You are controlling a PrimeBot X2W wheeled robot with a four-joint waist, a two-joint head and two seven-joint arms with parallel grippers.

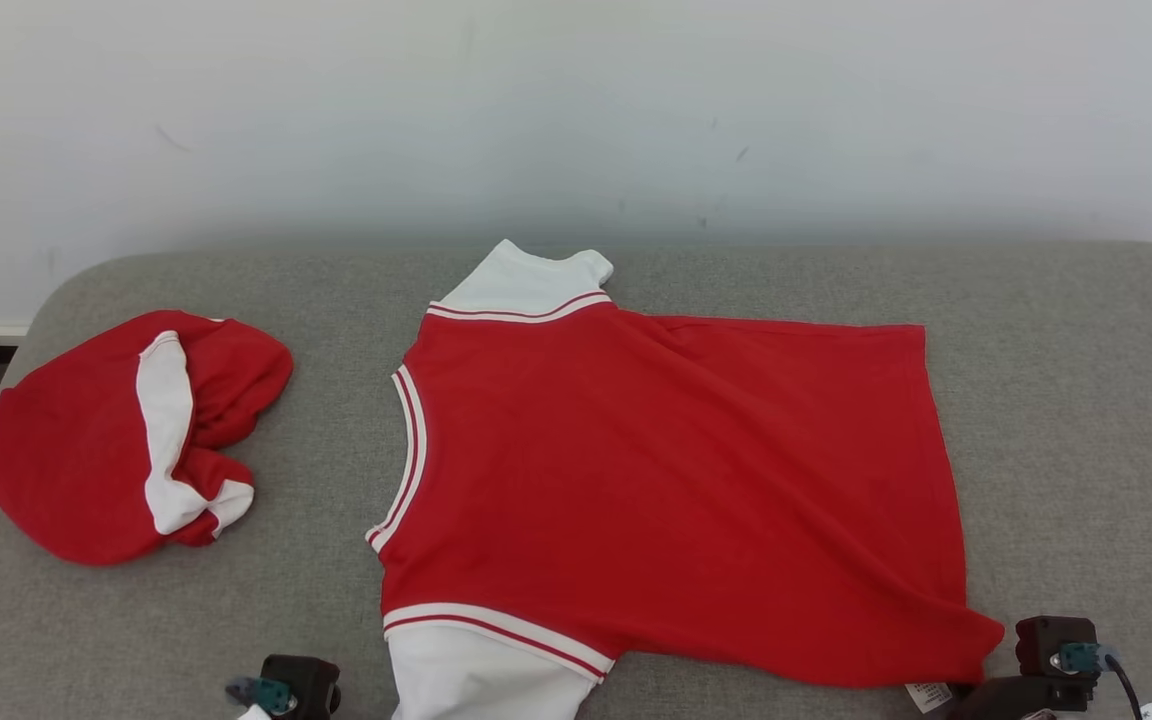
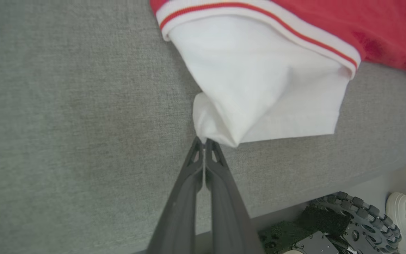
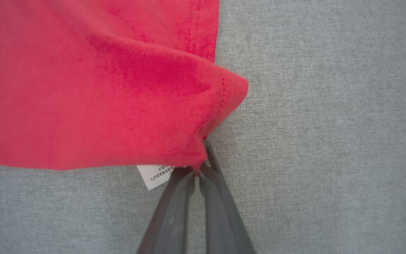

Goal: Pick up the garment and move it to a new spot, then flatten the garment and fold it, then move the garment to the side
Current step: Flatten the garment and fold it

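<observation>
**A:** Start at the claws. How do they stand?

**B:** The left claw (image 2: 204, 141) has its two dark fingers pressed together, pinching the bunched lower corner of the white sleeve (image 2: 266, 81); the cloth gathers to a point right at the tips. The right claw (image 3: 202, 164) is closed too, its tips tucked under a hem corner of the red shirt (image 1: 666, 480), which puckers up into a peak at 12 o'clock from them.

**A:** Any writing to read?

**B:** A white care tag (image 3: 155, 174) pokes out from under the hem at 9 o'clock from the right claw, touching it. It carries small dark print, too fine to make out. I can see no brand.

**A:** And the shirt itself?

**B:** In the head view it lies spread nearly flat in the middle of the grey upholstered surface (image 1: 1086, 400), neckline toward 9 o'clock, hem toward 3 o'clock. White bands with red stripes trim the neck and both sleeves. One sleeve points to 12 o'clock, the other to 6 o'clock, near the front edge.

**A:** What lies farther out?

**B:** A second red-and-white garment (image 1: 116, 440), crumpled, sits well apart at 9 o'clock from the shirt. A pale wall (image 1: 576, 120) rises at 12 o'clock. Below the surface's edge the left wrist view shows a roller wheel (image 2: 358, 215) and a white shoe (image 2: 400, 211).
</observation>
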